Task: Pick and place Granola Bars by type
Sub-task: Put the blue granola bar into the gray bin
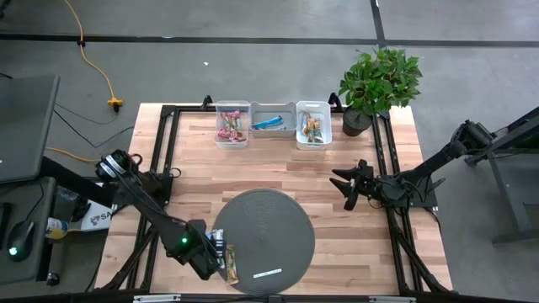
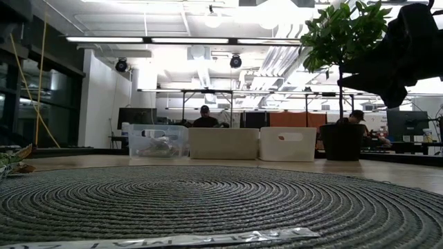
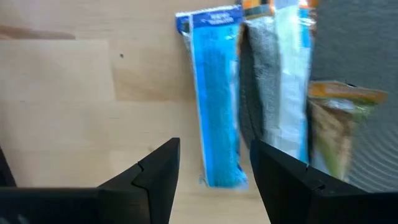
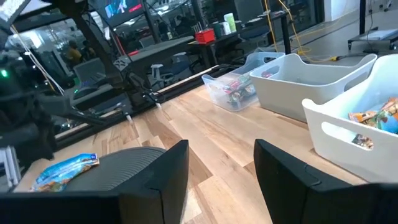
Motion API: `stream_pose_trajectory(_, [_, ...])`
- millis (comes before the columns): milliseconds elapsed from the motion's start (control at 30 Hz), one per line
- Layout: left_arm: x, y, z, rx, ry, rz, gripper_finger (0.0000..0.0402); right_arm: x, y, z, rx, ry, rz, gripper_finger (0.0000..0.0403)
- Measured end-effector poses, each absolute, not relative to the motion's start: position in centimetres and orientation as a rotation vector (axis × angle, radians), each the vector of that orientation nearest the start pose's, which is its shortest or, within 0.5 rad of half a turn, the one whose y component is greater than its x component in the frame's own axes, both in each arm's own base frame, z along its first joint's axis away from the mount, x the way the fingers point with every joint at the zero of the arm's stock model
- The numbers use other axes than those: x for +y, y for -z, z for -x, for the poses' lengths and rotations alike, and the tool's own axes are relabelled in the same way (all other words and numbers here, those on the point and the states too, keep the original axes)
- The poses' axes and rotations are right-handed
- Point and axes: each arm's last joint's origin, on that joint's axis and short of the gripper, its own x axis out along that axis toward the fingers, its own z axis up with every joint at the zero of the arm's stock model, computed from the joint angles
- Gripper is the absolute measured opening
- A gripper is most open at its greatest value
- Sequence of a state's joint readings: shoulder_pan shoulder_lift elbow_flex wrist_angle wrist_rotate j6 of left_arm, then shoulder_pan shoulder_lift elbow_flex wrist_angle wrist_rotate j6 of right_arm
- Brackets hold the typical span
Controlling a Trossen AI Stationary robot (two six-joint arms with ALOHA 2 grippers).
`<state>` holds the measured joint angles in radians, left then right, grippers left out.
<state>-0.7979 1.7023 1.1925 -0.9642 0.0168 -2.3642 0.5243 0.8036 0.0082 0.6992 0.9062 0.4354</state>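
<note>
Three granola bars lie side by side at the round grey mat's left edge [image 1: 228,261]. In the left wrist view they are a blue bar [image 3: 217,99] flat on the wood, a blue-and-white bar [image 3: 289,81] and a brown-orange-green bar [image 3: 339,124] on the mat. My left gripper [image 3: 214,177] [image 1: 215,251] is open, with its fingers on either side of the blue bar's near end; I see no touch. My right gripper [image 1: 349,185] [image 4: 221,168] is open and waits above the wood at the table's right. More bars lie in the three bins.
Three bins stand in a row at the far edge: a clear one with red-pink bars [image 1: 232,124], a middle one with blue bars [image 1: 272,123], a white one with brown-orange-green bars [image 1: 312,128]. A potted plant [image 1: 375,84] stands right of them. A white label strip [image 1: 267,273] lies on the mat.
</note>
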Motion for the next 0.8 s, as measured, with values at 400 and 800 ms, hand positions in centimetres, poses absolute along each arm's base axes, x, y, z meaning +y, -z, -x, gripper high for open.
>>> stream_pose_trajectory(400, [-22.5, -18.0, -21.9, 1.224, -1.183, 1.235, 0.0192, 4.9, -15.2, -12.9, -0.010, 0.391, -0.382, 0.0165])
stream_pose_trajectory(800, [-22.0, -15.8, -22.6, 1.213, -1.169, 1.281, 0.0192, 4.9, -15.2, -12.9, -0.010, 0.391, -0.382, 0.0165])
